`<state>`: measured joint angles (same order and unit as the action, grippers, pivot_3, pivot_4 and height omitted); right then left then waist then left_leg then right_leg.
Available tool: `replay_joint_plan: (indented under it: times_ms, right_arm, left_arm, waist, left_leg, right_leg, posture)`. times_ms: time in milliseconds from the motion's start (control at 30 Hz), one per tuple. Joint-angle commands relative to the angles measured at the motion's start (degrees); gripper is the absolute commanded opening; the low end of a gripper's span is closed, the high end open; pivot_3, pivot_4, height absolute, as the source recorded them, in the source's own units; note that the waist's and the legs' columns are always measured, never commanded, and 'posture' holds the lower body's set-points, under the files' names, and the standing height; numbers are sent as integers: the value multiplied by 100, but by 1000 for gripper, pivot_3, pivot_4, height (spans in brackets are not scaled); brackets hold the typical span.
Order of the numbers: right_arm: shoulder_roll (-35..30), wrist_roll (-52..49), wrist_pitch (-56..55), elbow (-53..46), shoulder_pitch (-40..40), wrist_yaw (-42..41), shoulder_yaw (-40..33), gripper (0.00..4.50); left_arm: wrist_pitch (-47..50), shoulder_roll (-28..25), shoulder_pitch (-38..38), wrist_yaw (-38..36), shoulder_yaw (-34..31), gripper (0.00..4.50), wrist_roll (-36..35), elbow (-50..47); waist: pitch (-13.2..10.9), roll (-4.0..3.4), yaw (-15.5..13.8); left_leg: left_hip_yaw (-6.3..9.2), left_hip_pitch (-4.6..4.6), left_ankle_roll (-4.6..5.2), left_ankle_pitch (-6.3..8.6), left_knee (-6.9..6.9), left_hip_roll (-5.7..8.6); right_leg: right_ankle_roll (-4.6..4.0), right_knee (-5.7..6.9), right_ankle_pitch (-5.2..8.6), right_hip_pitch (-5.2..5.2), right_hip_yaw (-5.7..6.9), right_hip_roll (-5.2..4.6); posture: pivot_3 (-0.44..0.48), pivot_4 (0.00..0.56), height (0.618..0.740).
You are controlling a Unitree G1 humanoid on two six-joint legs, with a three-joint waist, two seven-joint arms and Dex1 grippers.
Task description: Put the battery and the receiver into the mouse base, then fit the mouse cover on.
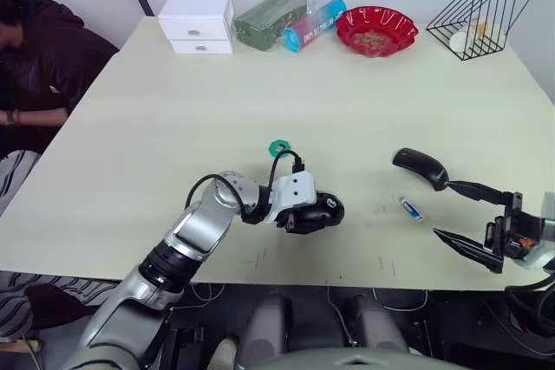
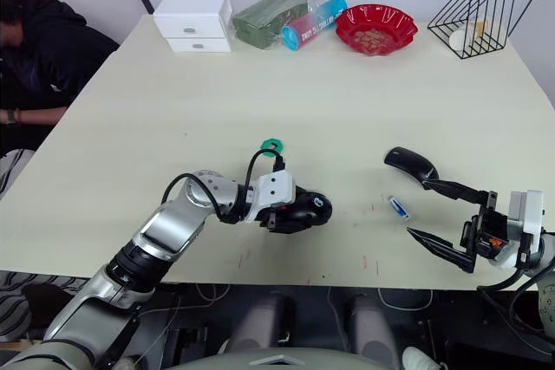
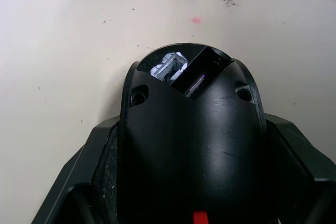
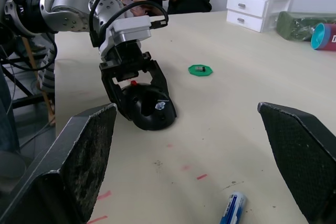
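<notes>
My left gripper (image 1: 312,214) is shut on the mouse base (image 1: 323,210), a black oval body with a small red patch, which sits low on the table near the front middle. In the left wrist view the mouse base (image 3: 191,140) lies between my fingers, its open compartment facing away. The battery (image 1: 411,208), white with a blue end, lies on the table to the right. Just behind it rests the plain black mouse cover (image 1: 421,167). My right gripper (image 1: 444,210) stands open beside the battery, holding nothing. The receiver (image 4: 198,68) is a tiny dark stub on a green disc (image 1: 278,146) behind the mouse base.
Along the table's far edge stand a white drawer box (image 1: 198,23), a green pack (image 1: 270,19), a blue and pink tube (image 1: 314,25), a red bowl (image 1: 376,29) and a black wire rack (image 1: 477,16). A person (image 1: 35,58) sits at the far left.
</notes>
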<state>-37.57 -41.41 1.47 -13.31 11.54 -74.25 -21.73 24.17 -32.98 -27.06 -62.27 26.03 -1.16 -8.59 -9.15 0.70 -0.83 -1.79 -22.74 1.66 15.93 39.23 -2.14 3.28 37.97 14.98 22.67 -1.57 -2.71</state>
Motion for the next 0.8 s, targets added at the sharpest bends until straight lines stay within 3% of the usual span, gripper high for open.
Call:
replay_joint_plan:
  times_ms: [33,333,600,800]
  right_arm:
    - [-160,152,296,-211,17,337,52,4500]
    - [-245,769,695,-395,-1,1236,189,4500]
    - [-421,1699,2224,-1161,267,2909,609,4500]
    - [-89,2018,2743,-1688,514,3681,955,4500]
  left_arm:
    - [-224,289,-102,-271,276,2976,-95,272]
    - [-150,426,-322,-570,450,2976,70,551]
    - [-5,438,-405,-560,434,2976,172,637]
    - [40,446,-373,-581,447,2976,162,534]
  waist:
    - [2,-3,-10]
    - [4,-6,-8]
    - [5,-7,-13]
    - [6,-7,-8]
  left_leg:
    - [-2,0,0,0,1,2]
    - [-2,-1,0,0,2,3]
    - [-1,-2,0,0,2,3]
    - [1,-2,0,0,2,3]
  right_leg:
    - [0,0,0,-2,0,-2]
    - [1,-2,0,-2,1,-2]
    - [0,-2,0,-1,2,-2]
    - [1,-2,1,-1,2,-2]
  posture:
    - [0,150,740]
    - [0,150,740]
    - [0,150,740]
    - [0,150,740]
